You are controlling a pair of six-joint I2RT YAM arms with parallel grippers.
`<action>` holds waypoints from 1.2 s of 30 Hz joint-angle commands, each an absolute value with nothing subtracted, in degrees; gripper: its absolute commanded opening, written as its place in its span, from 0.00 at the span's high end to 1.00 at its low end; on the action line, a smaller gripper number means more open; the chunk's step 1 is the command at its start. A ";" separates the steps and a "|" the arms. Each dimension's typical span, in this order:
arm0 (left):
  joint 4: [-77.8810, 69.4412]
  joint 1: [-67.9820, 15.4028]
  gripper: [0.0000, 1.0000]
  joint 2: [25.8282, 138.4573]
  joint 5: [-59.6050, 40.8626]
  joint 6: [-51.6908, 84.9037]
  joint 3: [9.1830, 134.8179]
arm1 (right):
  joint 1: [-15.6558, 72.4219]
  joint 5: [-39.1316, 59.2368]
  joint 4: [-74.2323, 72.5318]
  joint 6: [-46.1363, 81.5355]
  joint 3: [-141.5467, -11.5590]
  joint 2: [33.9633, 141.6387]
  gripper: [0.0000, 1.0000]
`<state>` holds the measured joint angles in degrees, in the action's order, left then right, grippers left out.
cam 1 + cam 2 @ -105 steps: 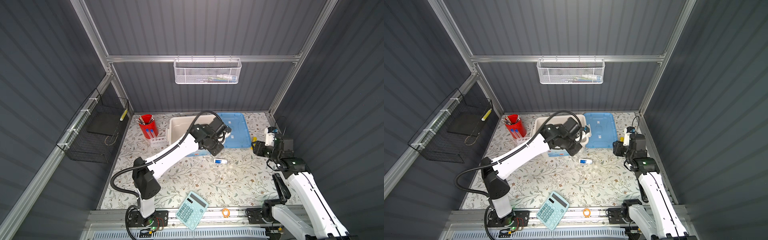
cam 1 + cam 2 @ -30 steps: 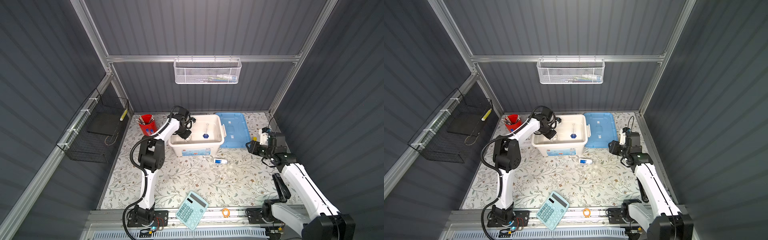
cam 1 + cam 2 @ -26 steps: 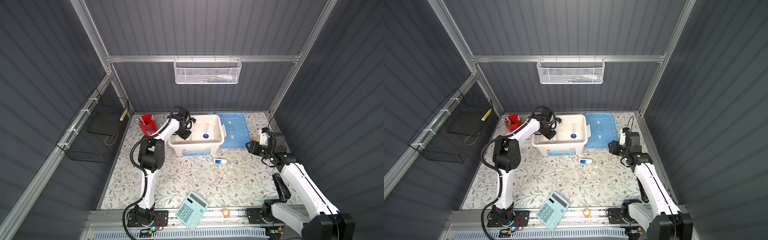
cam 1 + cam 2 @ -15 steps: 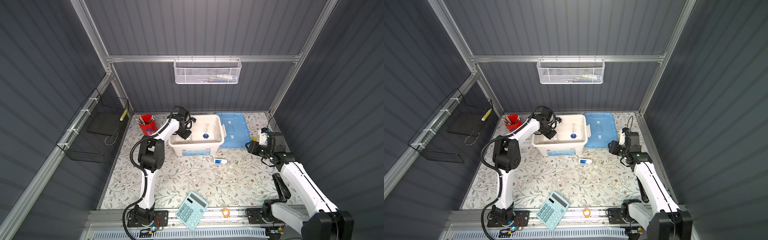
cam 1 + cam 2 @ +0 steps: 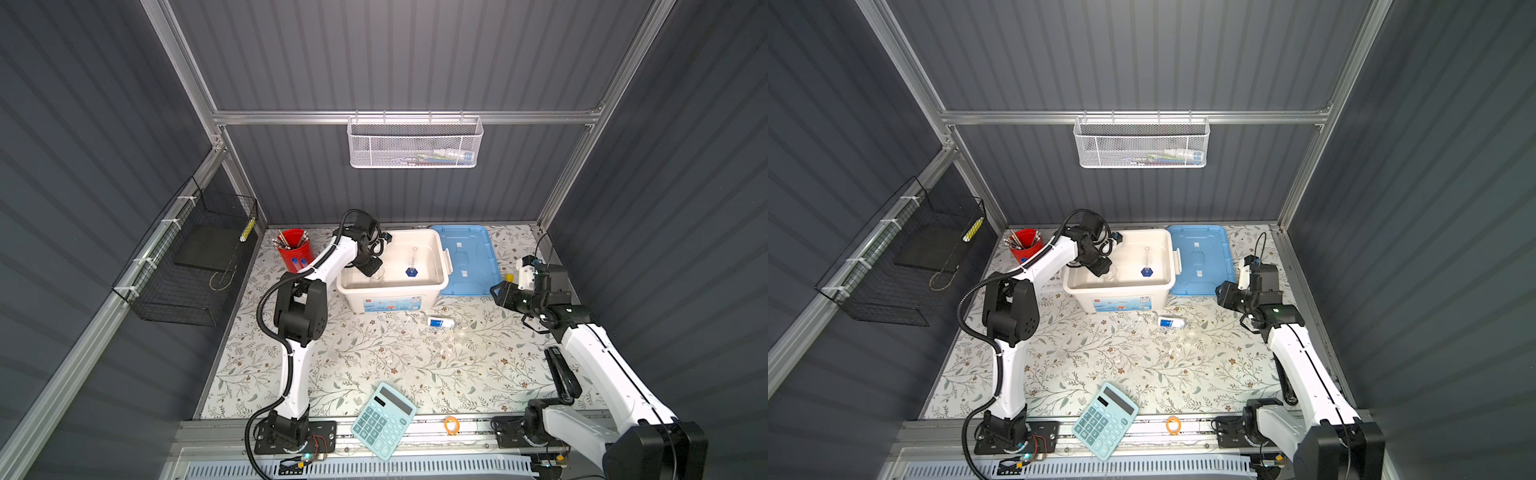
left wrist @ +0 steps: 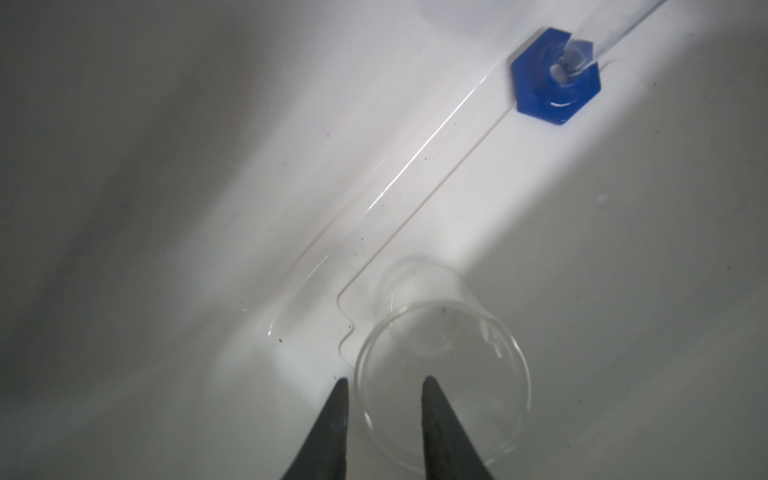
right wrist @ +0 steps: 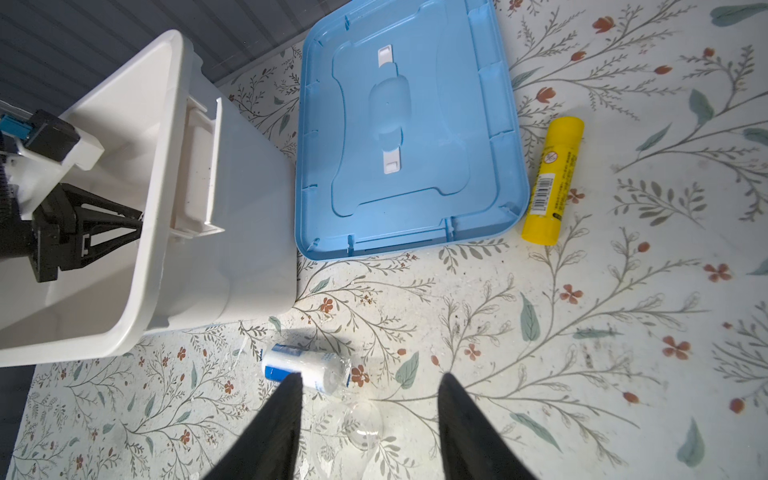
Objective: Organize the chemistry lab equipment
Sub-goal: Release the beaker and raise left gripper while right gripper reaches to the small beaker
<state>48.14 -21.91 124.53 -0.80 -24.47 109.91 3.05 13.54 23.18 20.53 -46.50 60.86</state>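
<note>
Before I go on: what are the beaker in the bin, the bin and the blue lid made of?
The bin looks like white moulded plastic, smooth with a soft sheen. The beaker is clear, glossy and thin-walled, the floor showing through: glass or clear plastic, cannot tell. The lid is likely light blue plastic: moulded ribs and clips.

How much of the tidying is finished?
Done: the cylinder and a clear beaker stand in the white bin. In hand: the left gripper is open, astride that beaker's rim. Left: the labelled white bottle and clear pieces on the table, near the open right gripper.
</note>
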 commanded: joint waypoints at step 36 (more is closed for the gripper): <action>32.40 -21.45 0.36 91.57 -4.84 -19.05 97.30 | 3.28 9.25 44.84 19.07 -54.58 67.47 0.48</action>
